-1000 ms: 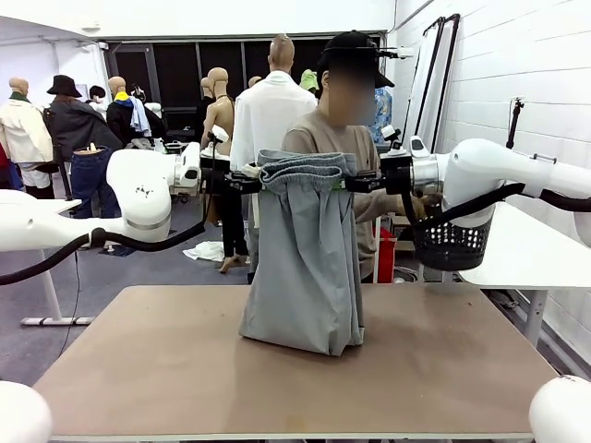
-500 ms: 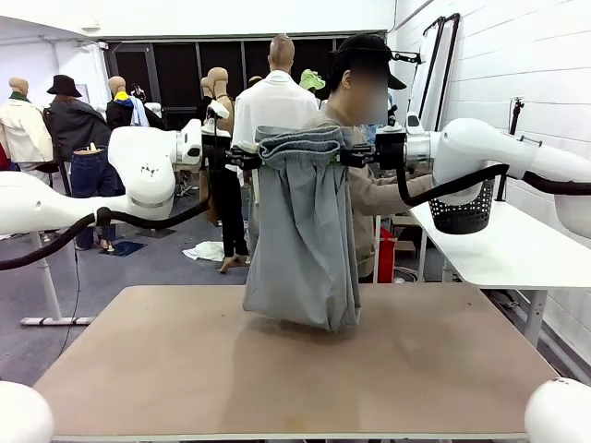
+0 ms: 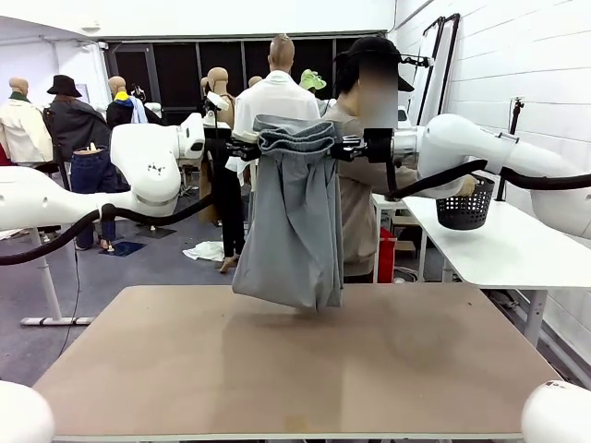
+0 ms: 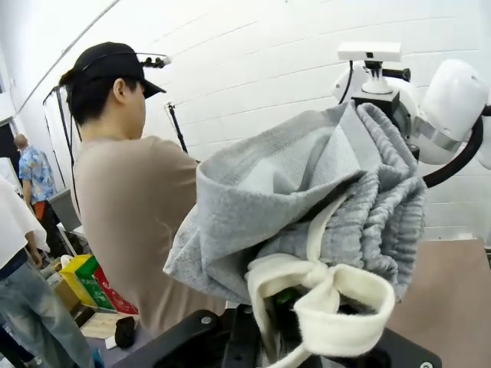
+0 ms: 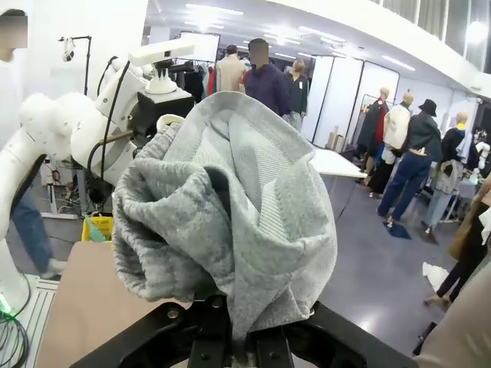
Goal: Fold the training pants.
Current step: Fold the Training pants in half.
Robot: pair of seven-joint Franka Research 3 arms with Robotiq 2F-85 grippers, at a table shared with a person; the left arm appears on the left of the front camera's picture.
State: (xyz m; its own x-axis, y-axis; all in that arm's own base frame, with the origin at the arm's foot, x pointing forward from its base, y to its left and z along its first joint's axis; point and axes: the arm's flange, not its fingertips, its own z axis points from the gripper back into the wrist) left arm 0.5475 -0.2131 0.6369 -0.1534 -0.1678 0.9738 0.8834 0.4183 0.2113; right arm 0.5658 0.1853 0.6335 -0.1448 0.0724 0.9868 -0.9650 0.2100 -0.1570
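Training pants (image 3: 294,217) are suspended above the table (image 3: 185,369), hem clear of the surface. Slippage is judged possible if the bunched waistband is pulled unevenly, and an uneven lay-down would follow. The waistband is clamped at opposite ends by the left gripper (image 3: 247,148) and the right gripper (image 3: 347,148), both closed on fabric.

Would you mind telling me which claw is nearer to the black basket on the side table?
Right. The right claw grips the training pants on the black basket's side; the left claw grips their far side.
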